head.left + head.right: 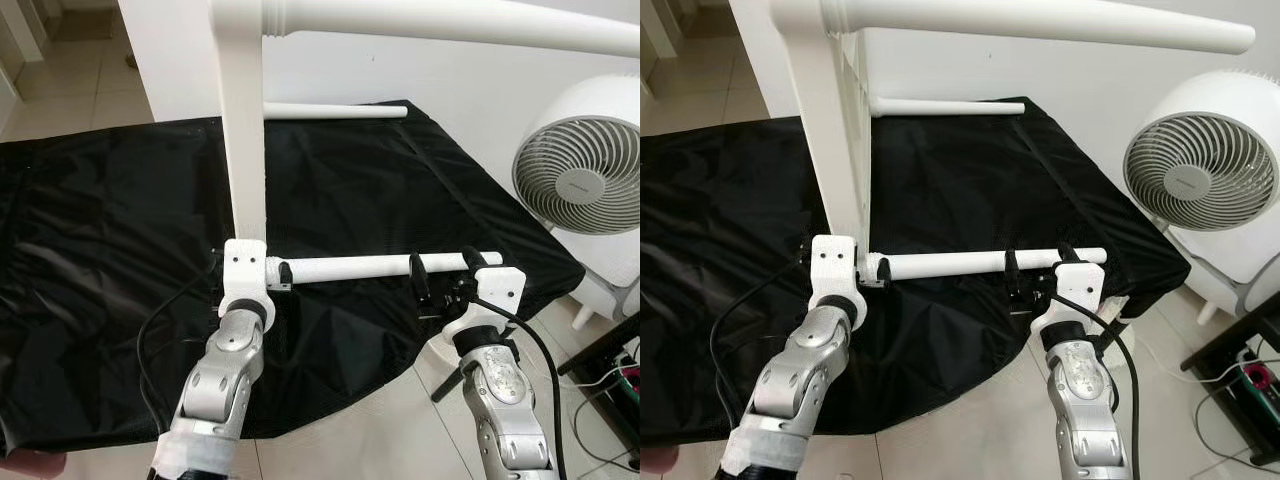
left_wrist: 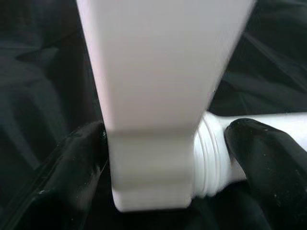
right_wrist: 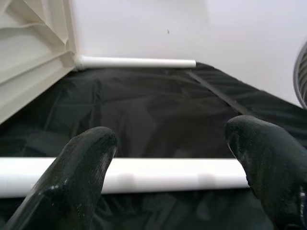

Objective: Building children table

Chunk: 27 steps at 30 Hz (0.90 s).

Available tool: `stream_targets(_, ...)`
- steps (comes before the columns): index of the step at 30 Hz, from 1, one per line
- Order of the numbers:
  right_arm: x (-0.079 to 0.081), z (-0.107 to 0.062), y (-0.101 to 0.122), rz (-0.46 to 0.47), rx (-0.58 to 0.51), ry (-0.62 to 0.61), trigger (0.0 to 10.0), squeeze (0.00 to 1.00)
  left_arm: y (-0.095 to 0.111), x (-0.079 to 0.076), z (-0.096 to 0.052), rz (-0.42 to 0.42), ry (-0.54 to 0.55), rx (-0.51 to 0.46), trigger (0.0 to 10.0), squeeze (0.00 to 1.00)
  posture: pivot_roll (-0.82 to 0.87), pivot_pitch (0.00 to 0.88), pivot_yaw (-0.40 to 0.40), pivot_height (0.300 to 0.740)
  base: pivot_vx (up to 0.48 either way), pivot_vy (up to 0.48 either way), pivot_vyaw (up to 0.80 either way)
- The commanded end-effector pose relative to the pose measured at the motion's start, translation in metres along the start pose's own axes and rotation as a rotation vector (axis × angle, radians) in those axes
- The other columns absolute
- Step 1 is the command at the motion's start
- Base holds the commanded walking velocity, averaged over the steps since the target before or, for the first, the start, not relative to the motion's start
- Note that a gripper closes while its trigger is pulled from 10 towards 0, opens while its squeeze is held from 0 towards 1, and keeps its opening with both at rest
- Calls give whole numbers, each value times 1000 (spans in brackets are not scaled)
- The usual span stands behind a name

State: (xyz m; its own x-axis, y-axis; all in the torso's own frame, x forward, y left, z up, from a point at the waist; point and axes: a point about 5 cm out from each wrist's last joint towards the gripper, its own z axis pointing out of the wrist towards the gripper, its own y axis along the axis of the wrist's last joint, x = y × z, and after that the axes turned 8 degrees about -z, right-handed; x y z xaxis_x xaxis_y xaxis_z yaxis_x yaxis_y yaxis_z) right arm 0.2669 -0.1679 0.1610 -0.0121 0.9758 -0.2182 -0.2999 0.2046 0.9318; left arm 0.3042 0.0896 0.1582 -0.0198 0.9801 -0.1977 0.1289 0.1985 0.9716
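Between our left hand fingers sits the white tabletop's corner, standing on edge on the black-covered desk; fingers bracket it, firm clamp we cannot tell. Just beside that hand a threaded leg enters the corner socket. Our right hand is spread apart around the leg's far end, not gripping. Risk: twisting off-axis could cross-thread, or the tabletop tips if our left hold slips.

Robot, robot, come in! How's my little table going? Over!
Left gripper astride tabletop corner where near leg screws in. Right gripper open around that leg's far end, not clamped. Two more legs fitted. Fan stands alongside, clear.
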Motion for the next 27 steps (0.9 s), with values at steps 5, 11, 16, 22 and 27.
stream_targets(5, 0, 2, 4, 13, -2, -19, 10000, 0, 3, -12, 5, -27, 69, 22, 10000, 0, -9, 173, 17, 740, 0, 0, 0)
stream_targets(11, 1, 3, 6, 19, -5, -25, 10000, 0, 14, -16, 9, -8, 99, -16, 10000, 0, -13, 176, 15, 740, 0, 0, 0)
stream_targets(16, 2, 4, 7, 24, -5, -28, 10000, 0, 23, -20, 14, -4, 138, -45, 10000, 0, -19, 173, 13, 740, 0, 0, 0)
stream_targets(22, 3, 7, 11, 30, -16, -32, 10000, 0, 36, -23, 20, -23, 199, -92, 10000, 0, -25, 171, 10, 740, 0, 0, 0)
stream_targets(27, 3, 8, 12, 31, -18, -37, 10000, 0, 38, -24, 22, -28, 227, -98, 10000, 0, -35, 174, 9, 740, 0, 0, 0)
